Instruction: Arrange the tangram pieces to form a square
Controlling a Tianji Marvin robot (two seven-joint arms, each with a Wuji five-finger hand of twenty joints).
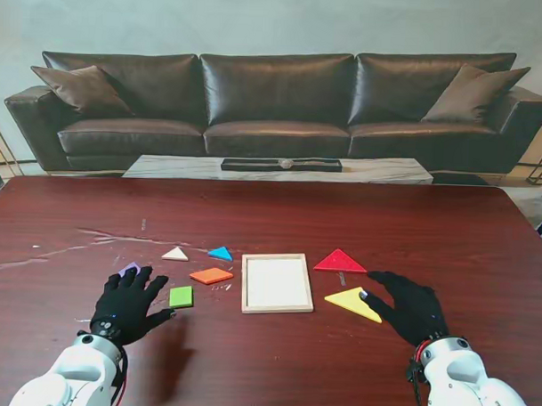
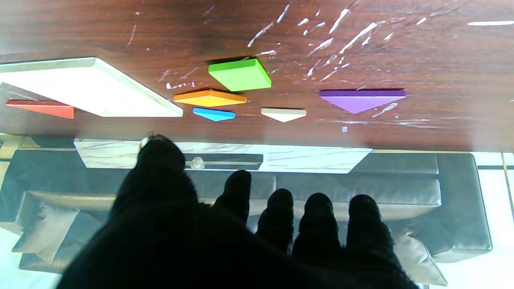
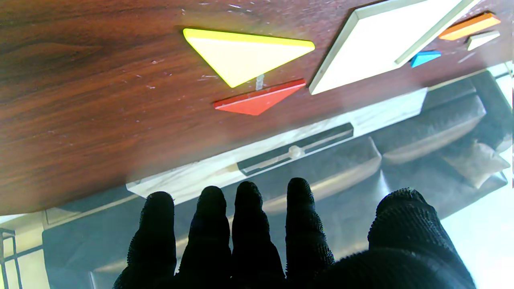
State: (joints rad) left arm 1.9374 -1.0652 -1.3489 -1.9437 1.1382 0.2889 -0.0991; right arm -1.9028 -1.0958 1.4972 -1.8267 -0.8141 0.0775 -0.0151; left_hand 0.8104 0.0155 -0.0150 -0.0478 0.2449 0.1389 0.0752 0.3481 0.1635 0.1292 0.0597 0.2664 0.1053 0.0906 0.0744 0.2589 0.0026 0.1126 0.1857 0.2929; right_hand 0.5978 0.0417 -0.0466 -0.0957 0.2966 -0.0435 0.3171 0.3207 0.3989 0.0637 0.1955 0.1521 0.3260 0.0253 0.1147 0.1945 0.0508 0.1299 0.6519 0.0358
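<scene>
Big dark leather sofa (image 1: 275, 101) fills the 12 o'clock side with a cushion at each end, and a low marble coffee table (image 1: 165, 166) sits right in front of it, carrying a dark tray (image 1: 281, 165).

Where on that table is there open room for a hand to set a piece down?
The white tray holds nothing yet. Bare wood stretches beyond the red triangle toward the far edge, and lies nearer to me between both hands. It is crowded left of the tray: green square, orange piece, blue triangle and white triangle cluster beside the left hand.
</scene>
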